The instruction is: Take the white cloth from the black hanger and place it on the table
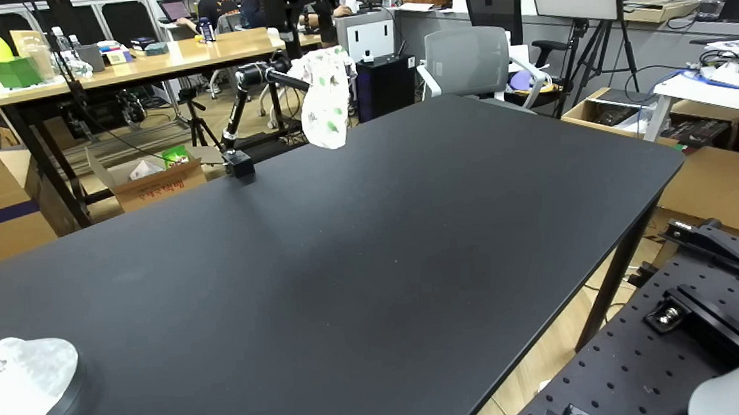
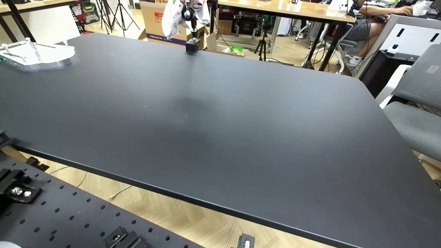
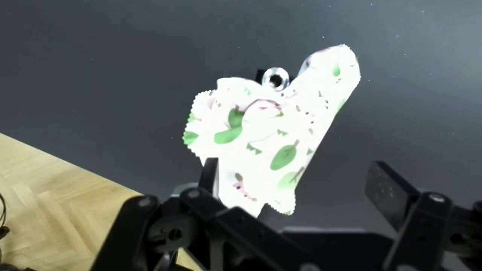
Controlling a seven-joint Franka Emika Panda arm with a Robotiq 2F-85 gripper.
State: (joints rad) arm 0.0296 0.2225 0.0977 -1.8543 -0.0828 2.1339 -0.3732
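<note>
I have the gripper (image 3: 296, 178) spread, and the white cloth (image 1: 327, 99) draped on the black hanger (image 1: 251, 75) at the edge of the table (image 1: 360, 254) should be limp, light, best pinched by a loose fold.

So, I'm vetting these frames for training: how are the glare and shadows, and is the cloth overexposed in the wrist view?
Both exterior views: a broad pale sheen and soft-edged dark patches on the black table; wrist view: the white cloth is nearly blown out, though its green leaf print is readable.
</note>
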